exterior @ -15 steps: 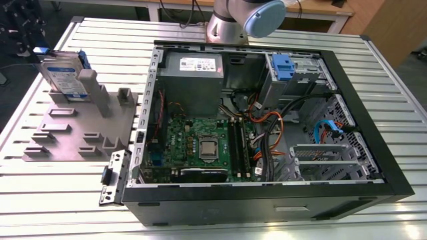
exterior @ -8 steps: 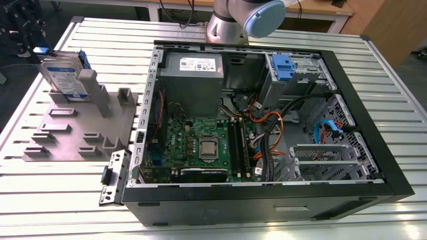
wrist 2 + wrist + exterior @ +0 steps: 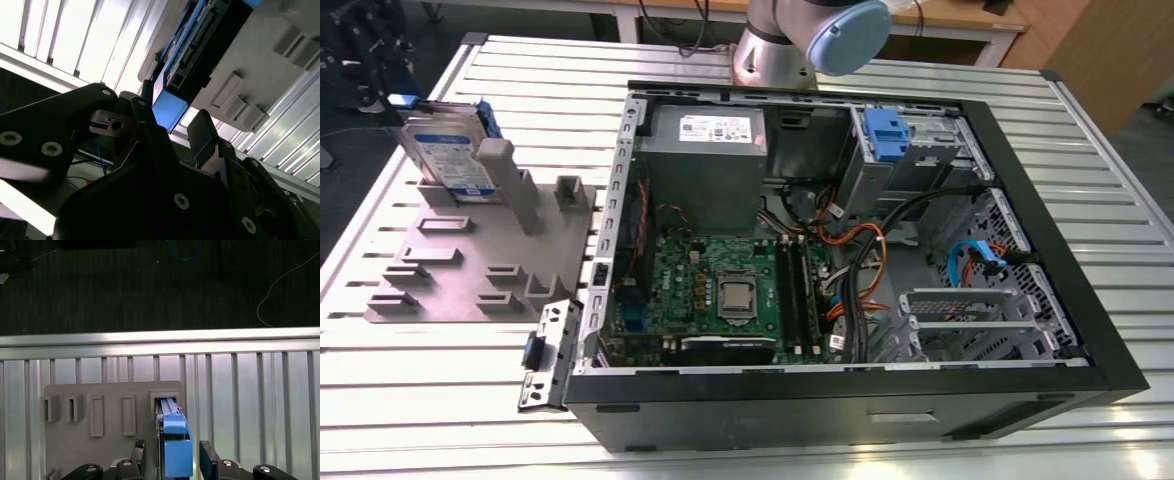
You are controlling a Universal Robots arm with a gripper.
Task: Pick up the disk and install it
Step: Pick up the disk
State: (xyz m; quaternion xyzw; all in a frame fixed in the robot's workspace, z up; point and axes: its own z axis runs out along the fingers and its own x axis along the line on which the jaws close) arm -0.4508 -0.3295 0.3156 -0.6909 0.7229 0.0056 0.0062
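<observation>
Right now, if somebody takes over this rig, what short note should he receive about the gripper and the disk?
The gripper is open, fingers on either side of the disk, gaps showing, no grip.
The disk stands upright in its slot on the grey fixture plate, at the exterior view's left of the open computer case.
Done: gripper lined up on the disk.
Left: pick-up and install.

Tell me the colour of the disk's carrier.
The carrier is bright blue; clearest in the first wrist view.
</observation>
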